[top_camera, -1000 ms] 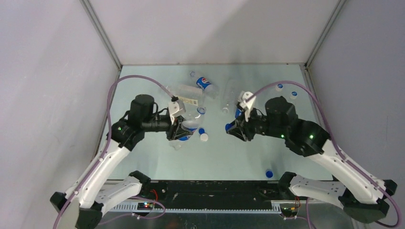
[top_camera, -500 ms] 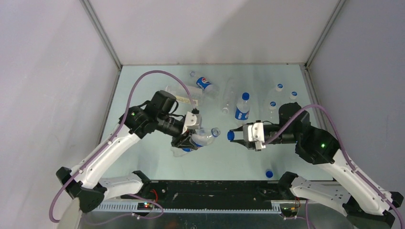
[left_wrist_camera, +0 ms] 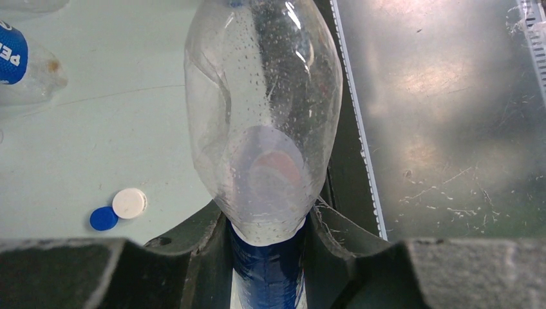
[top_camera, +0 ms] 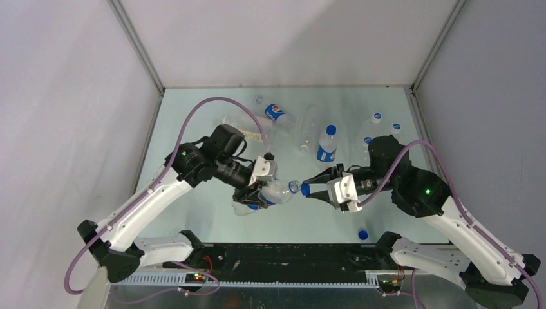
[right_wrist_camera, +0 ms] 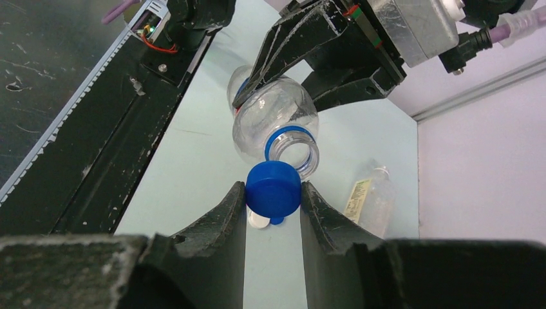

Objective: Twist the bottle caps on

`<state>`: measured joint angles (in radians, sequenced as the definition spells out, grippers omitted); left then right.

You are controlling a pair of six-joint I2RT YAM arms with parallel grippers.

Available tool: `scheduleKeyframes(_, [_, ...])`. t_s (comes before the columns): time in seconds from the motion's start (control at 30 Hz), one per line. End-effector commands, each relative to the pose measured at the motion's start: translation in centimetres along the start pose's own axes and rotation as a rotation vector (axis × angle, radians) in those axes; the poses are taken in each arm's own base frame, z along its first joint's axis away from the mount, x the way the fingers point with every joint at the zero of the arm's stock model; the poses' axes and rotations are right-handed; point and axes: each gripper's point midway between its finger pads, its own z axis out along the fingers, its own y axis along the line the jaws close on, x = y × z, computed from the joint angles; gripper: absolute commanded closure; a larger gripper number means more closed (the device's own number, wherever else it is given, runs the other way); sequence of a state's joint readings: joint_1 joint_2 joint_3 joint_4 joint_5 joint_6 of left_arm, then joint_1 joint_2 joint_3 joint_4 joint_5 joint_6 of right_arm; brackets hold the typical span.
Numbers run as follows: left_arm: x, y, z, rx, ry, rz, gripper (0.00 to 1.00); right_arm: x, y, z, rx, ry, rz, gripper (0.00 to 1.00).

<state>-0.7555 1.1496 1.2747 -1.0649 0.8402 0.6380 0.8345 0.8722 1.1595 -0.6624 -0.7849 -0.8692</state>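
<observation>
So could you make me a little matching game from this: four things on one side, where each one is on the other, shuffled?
Things:
1. clear uncapped bottle
2. blue cap at that bottle's mouth
3. white cap
4. blue-labelled bottle with its cap on

Places:
A. lying on the table beside a small blue cap
B. pinched in the right gripper
C. on the table beyond both grippers
D. gripped by the left gripper

Pairs: 1-D, 2-B, 3-A, 4-C.
</observation>
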Motion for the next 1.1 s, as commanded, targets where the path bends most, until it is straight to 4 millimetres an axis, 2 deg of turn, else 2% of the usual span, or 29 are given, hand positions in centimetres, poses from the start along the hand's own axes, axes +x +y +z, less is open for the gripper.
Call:
scheduleKeyframes(0.0, [-1.2, -0.3, -0.1, 0.017, -0.009, 0.053, 1.00, -0.8, -0.4, 0.4, -0.014, -0.048, -0.065, 1.00])
scheduleKeyframes(0.37, [-1.0, -0.6, 0.3, 0.048, 0.032, 0.058, 1.00, -0.2, -0.2, 0.9, -0.051, -0.035, -0.104, 1.00])
scheduleKeyframes(0.67, [-0.6, -1.0, 0.3, 0.066, 0.082, 0.071, 1.00, 1.0, 1.1, 1.9, -0.130, 0.010, -0.142, 1.00])
scheduleKeyframes(1.07, [-1.3, -2.1, 0.6, 0.104, 0.046, 0.104, 1.00, 1.4, 1.9, 3.5, -0.187, 0.014, -0.152, 1.00])
